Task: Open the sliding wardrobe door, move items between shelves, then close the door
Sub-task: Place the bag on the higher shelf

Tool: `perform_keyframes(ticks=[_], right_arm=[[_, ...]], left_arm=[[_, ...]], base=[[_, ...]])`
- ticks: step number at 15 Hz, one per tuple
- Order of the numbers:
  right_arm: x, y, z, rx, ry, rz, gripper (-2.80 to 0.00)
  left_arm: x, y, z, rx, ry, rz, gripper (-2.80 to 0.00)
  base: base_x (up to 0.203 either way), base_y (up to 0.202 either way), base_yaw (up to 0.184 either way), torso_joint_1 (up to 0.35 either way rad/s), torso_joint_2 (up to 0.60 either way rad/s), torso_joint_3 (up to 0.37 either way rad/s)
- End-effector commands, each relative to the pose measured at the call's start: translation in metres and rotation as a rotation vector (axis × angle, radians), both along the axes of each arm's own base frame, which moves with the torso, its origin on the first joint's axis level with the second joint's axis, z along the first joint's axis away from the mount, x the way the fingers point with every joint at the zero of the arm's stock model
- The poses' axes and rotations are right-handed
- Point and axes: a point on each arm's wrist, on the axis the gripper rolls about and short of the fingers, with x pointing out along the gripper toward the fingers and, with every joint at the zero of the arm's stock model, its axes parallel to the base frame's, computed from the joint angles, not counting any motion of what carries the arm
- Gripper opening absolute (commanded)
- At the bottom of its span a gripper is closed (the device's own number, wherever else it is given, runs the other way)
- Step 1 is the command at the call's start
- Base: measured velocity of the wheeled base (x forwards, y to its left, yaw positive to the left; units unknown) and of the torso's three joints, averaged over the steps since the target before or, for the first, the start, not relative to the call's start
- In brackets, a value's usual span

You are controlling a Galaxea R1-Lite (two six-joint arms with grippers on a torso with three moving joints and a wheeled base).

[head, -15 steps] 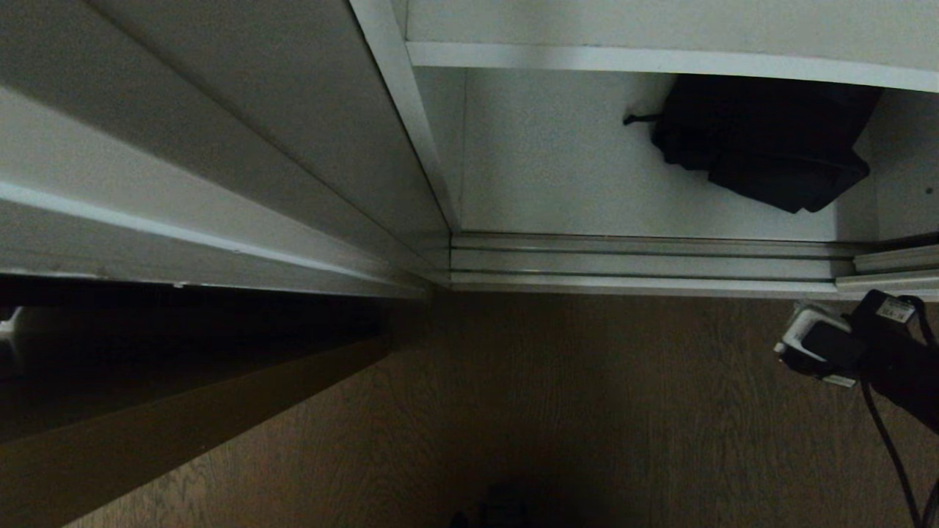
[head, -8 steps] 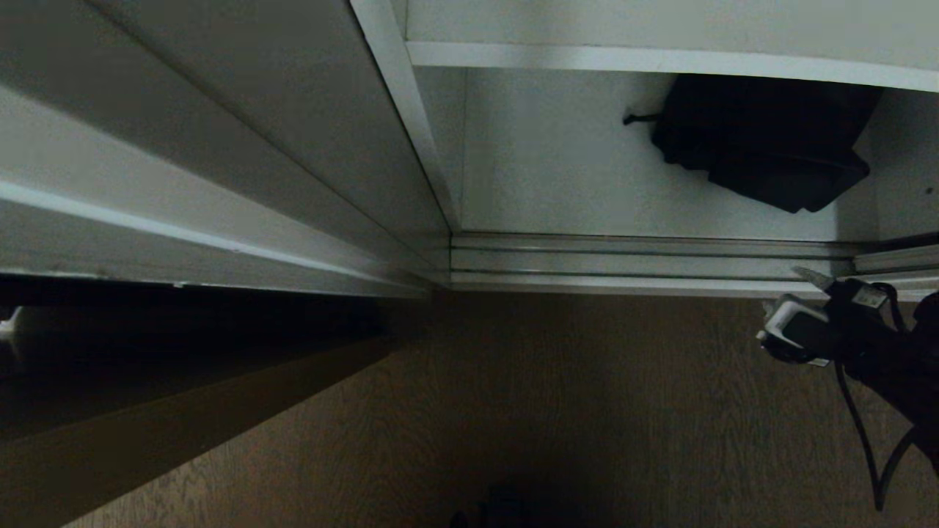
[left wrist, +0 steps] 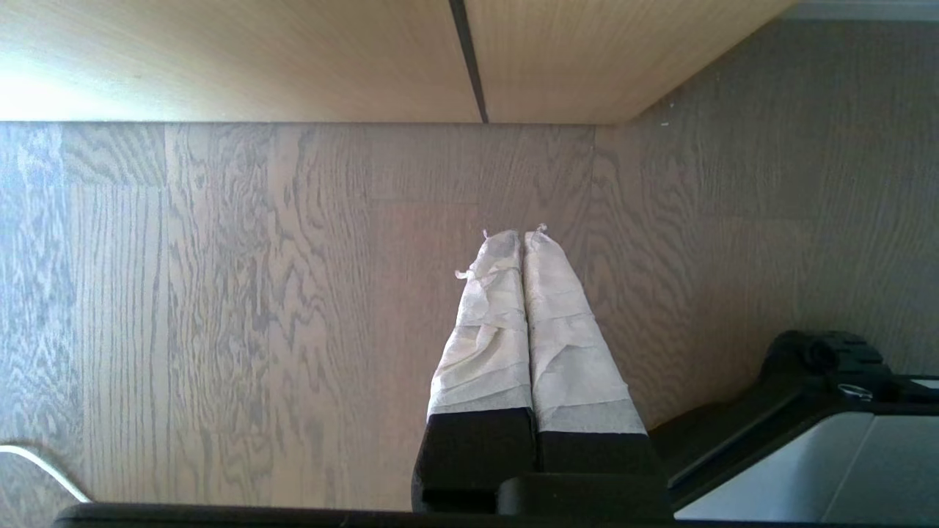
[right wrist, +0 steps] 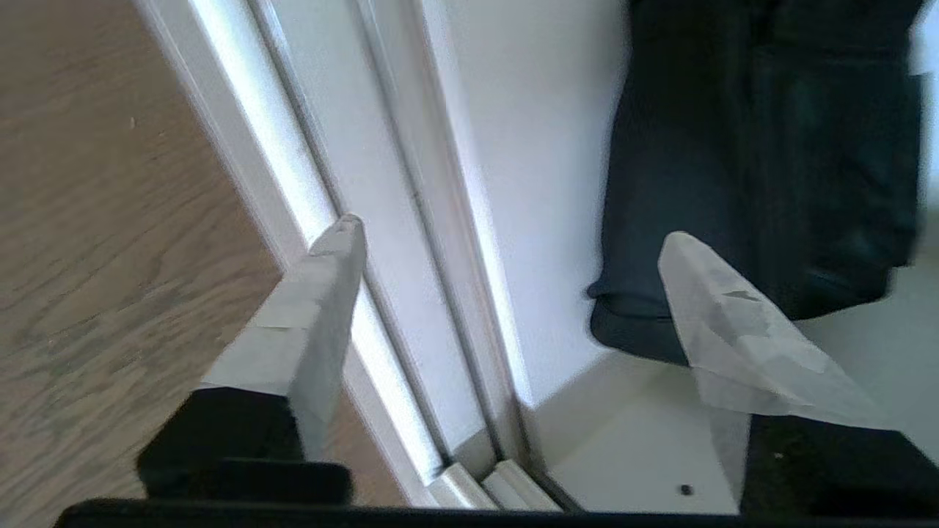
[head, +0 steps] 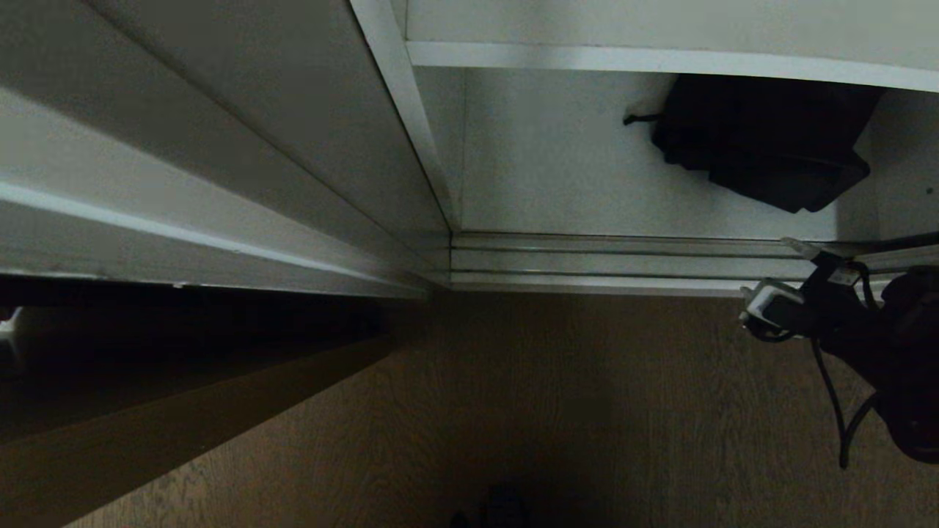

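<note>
The black fabric bag [head: 763,139] lies on the wardrobe's white bottom board [head: 557,176], at its right side, under a white shelf [head: 587,57]. My right gripper [head: 781,277] hangs open and empty over the silver floor track [head: 623,262], in front of the bag. In the right wrist view the right gripper [right wrist: 510,233] has one finger over the track [right wrist: 411,220]; the other is in front of the bag [right wrist: 733,147]. Of the sliding wardrobe door only pale bottom rail ends [head: 899,258] show at the far right. The left gripper [left wrist: 523,235] is shut and parked over the floor.
Brown wood-grain floor [head: 587,411] lies in front of the wardrobe. A grey wall of panels [head: 220,147] rises left of the opening. A light wood-grain door with a dark groove [left wrist: 469,66] stands beyond the left gripper. My right arm's cable [head: 836,411] dangles.
The right gripper has opened from shut. It has moved down and left from the floor's right edge to the track, closer to the bag. The bag has not moved.
</note>
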Motion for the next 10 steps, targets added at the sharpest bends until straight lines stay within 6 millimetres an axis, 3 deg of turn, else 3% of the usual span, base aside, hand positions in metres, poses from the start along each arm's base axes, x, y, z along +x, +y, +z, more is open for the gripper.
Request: perform_keyframes(ticks=[1, 10], right_arm=[[0.018, -0.006, 0.003, -0.013, -0.049, -0.004, 0.0], [0.078, -0.04, 0.008, -0.072, -0.216, 0.029, 0.0]], left_arm=[[0.0, 0.0, 0.0, 0.0, 0.0, 0.0, -2.8], [0.0, 0.0, 0.0, 0.0, 0.0, 0.0, -2.8]], base=[[0.0, 0.0, 0.0, 0.0, 0.0, 0.0], [0.0, 0.0, 0.0, 0.0, 0.0, 0.0]])
